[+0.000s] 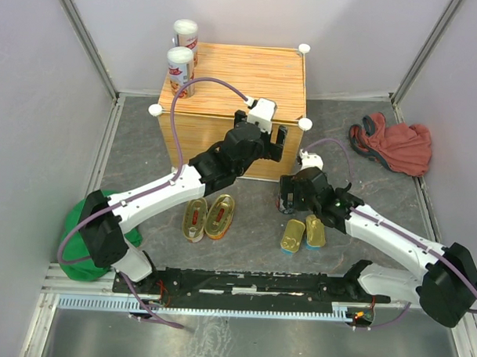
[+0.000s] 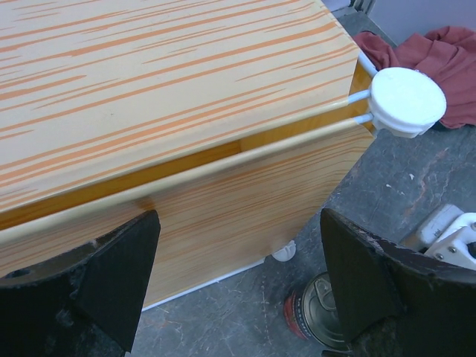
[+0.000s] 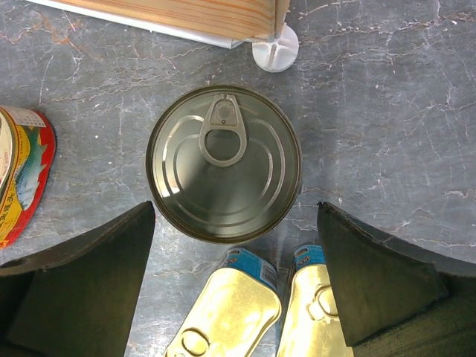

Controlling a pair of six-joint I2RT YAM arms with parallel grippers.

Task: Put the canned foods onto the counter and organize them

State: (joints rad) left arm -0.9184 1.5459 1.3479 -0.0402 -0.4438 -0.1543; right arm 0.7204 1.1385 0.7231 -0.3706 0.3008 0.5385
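On a grey marbled tabletop [image 1: 248,245], the right gripper [image 3: 236,208] hangs spread wide over the dark round tin [image 3: 223,175] – ribbed lid, ring-pull – beside the wood-grain counter [image 1: 242,73]. The left gripper [image 2: 239,223] gapes empty at its near corner; two white-lidded cylinders [image 1: 180,67] stand on its far one.

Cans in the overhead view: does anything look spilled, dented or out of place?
Nothing spilled or dented. A red cloth lies crumpled to the right of the counter, and a green cloth is bunched at the near left.
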